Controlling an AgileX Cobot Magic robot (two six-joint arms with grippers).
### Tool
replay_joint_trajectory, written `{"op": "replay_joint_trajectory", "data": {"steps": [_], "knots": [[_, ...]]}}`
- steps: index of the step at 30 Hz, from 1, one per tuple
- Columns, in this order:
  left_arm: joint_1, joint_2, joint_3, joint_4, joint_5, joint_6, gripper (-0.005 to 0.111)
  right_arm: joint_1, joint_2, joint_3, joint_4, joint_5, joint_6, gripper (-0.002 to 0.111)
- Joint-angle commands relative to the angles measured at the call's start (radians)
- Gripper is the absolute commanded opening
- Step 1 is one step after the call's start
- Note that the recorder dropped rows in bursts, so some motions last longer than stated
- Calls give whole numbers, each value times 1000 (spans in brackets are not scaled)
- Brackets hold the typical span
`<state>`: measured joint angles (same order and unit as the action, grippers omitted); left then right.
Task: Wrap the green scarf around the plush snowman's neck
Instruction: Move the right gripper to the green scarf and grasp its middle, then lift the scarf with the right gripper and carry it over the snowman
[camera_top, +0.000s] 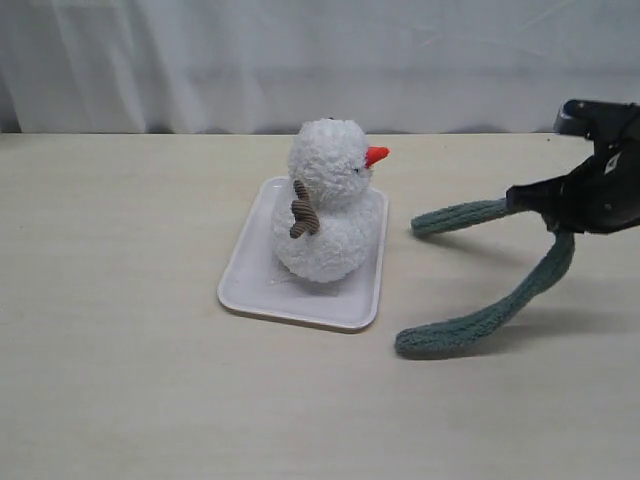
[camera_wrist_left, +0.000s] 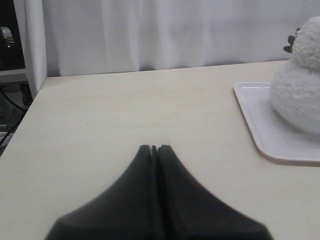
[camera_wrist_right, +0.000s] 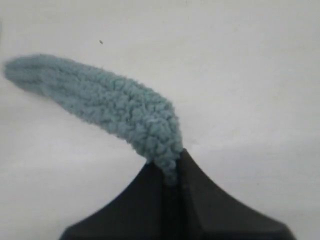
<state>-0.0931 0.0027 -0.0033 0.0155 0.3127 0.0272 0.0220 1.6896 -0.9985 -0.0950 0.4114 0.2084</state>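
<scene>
Exterior: plush snowman (camera_top: 330, 215) is standing on white tray (camera_top: 250, 275) on the bench (camera_top: 120, 350). The right end effector (camera_top: 522, 197) is pinching the green scarf (camera_top: 480, 322) beside the tray, both ends trailing toward the snowman.
Left wrist: left end effector (camera_wrist_left: 154, 148) is sitting pressed together, empty.
Right wrist: jaws are clamping the scarf.

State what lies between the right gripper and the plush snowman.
Exterior view: one end of the green scarf, then bare table and the white tray rim.

One plush snowman (camera_top: 325, 215), one green scarf (camera_top: 480, 325), one tray (camera_top: 245, 280), one table (camera_top: 120, 380).
</scene>
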Motion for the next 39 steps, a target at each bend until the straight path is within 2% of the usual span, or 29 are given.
{"op": "replay_joint_trajectory", "data": {"steps": [1, 12, 18, 24, 28, 32, 34, 36, 39], "knots": [[-6, -3, 3, -3, -8, -2, 0, 46, -183, 0, 5, 43, -35, 4], [-6, -3, 3, -3, -8, -2, 0, 296, -488, -34, 5, 111, -37, 4], [-6, -3, 3, -3, -8, -2, 0, 468, -498, -167, 5, 213, -37, 4], [-6, -3, 3, -3, -8, -2, 0, 610, -462, -264, 5, 166, -114, 4], [-6, -3, 3, -3, -8, -2, 0, 663, -410, -276, -13, 123, -178, 4], [-6, -3, 3, -3, -8, -2, 0, 668, -343, -277, -110, 108, -178, 4], [-6, -3, 3, -3, -8, -2, 0, 668, -308, -277, -223, 114, -132, 4], [-6, -3, 3, -3, -8, -2, 0, 668, -281, -277, -350, 114, -27, 4], [-6, -3, 3, -3, -8, -2, 0, 668, -247, -281, -642, 125, 193, 4]]}}
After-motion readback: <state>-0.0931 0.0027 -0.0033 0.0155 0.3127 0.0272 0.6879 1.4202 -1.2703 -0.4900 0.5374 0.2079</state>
